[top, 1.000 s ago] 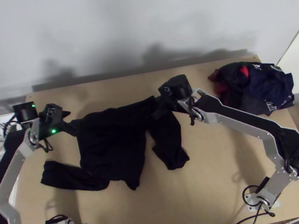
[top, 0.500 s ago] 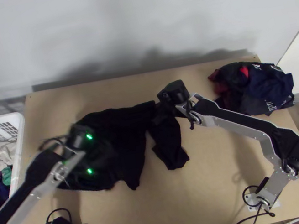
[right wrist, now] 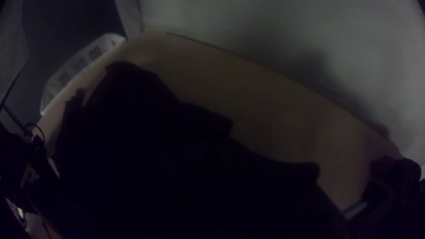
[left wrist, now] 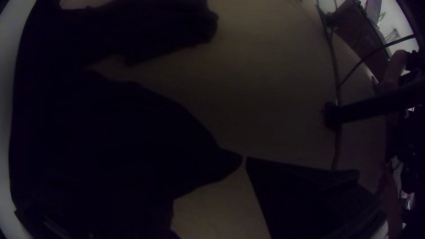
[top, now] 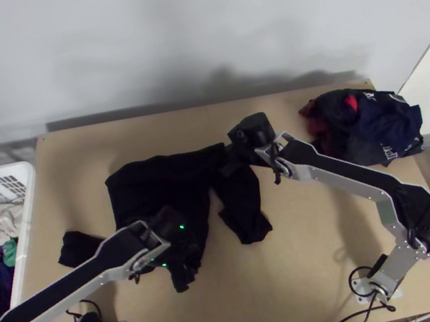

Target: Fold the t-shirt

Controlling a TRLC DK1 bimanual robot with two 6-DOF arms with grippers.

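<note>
While the t-shirt [top: 152, 182] lies beneath, the left gripper [top: 182, 275] hangs open.

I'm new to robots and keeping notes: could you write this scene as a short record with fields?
Garment: black shirt, body spread, a sleeve out on each side
Surface: wooden table
Left end effector: open, low at the shirt's lower part
Right end effector: at the shirt's upper right; grip unclear
Nearby: dark clothes pile, far right; white basket with clothes, left
</note>
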